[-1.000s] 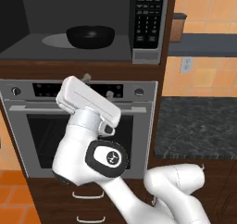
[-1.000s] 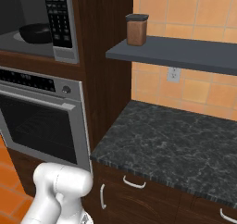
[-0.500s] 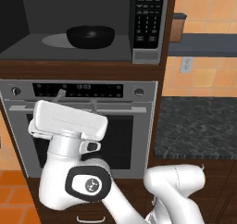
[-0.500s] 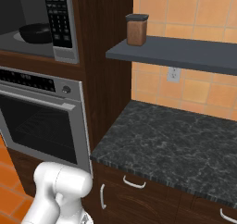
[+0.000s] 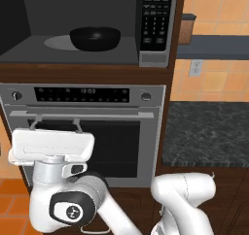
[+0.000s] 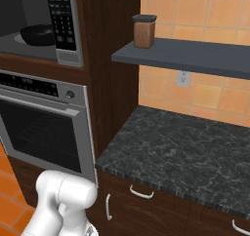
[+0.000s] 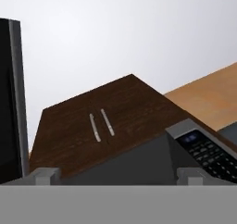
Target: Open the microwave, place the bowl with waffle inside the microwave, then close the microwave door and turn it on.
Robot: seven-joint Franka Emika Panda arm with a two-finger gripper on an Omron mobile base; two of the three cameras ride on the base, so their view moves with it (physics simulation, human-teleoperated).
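kitchen wall of dark wood cabinetry with orange tile behind the side shelf. microwave (image 5: 92, 27) sits built in at the top, cavity exposed, black keypad strip (image 5: 156, 20) on its right side. bowl (image 5: 95, 38) rests inside the cavity on the round turntable (image 5: 58, 42), black, upright; its contents cannot be made out from these angles. microwave door (image 7: 10, 98) appears in the hand view as a black panel with a grey edge at the left, swung out from the cavity. below the microwave is the wall oven (image 5: 85, 132), with a control panel and a horizontal bar handle. white arm rises from the lower right of the left base view, its hand low in front of the oven glass, well below the bowl. tool (image 7: 119, 174) shows two grey fingertips (image 7: 44, 176) standing far apart at the bottom of the hand view, released, nothing between them; it looks up toward the upper cabinet doors (image 7: 99, 123) and ceiling. in the right base view a dark speckled surface (image 6: 185, 152) runs to the right of the oven, with a grey shelf (image 6: 185, 57) above it carrying a brown canister (image 6: 144, 31) with a dark lid, and a wall outlet (image 6: 183, 77) under the shelf.
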